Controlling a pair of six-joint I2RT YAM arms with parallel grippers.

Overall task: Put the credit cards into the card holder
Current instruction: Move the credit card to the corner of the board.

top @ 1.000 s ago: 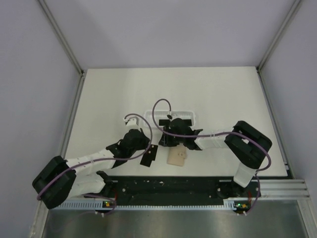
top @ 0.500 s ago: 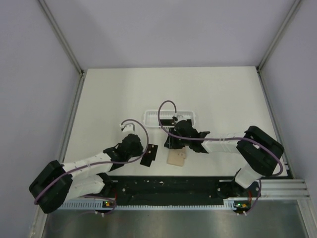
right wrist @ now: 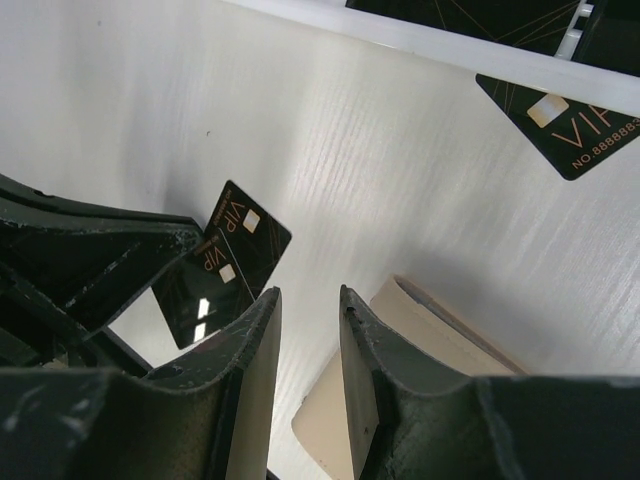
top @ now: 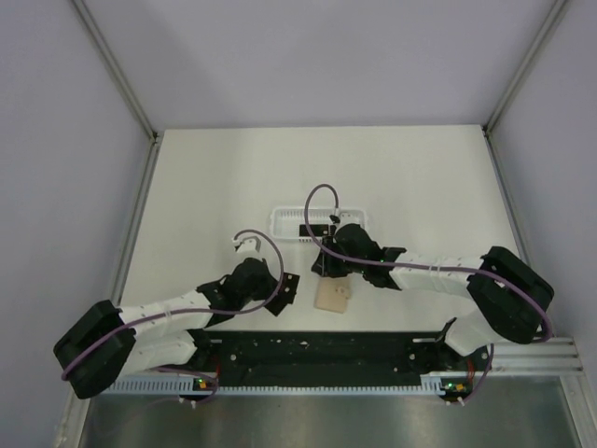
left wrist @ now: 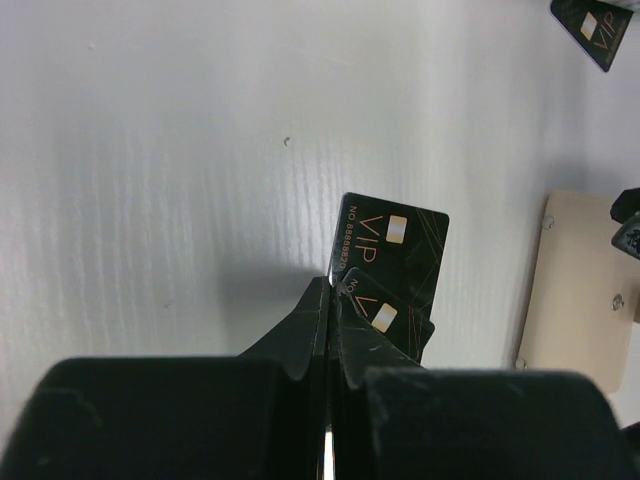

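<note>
My left gripper (top: pixel 278 291) is shut and empty, its tips at two overlapping black credit cards (left wrist: pixel 396 246) lying flat on the table; they also show in the right wrist view (right wrist: pixel 232 252). The tan card holder (top: pixel 331 297) lies flat to their right, and shows in the left wrist view (left wrist: pixel 580 290). My right gripper (right wrist: pixel 310 295) is open and empty, its jaws a small gap apart, right above the holder's (right wrist: pixel 440 345) far edge. It shows in the top view (top: pixel 326 269). Another black card (right wrist: pixel 562 124) lies on the table beside the basket.
A long white perforated basket (top: pixel 317 222) stands behind the right gripper with more black cards in it; its rim shows in the right wrist view (right wrist: pixel 430 38). The black base rail (top: pixel 317 350) runs along the near table edge.
The right arm has stretched out, its elbow swinging right and its gripper settling over the holder. The left gripper has stayed shut and now pushes at the cards, shifting only slightly.
</note>
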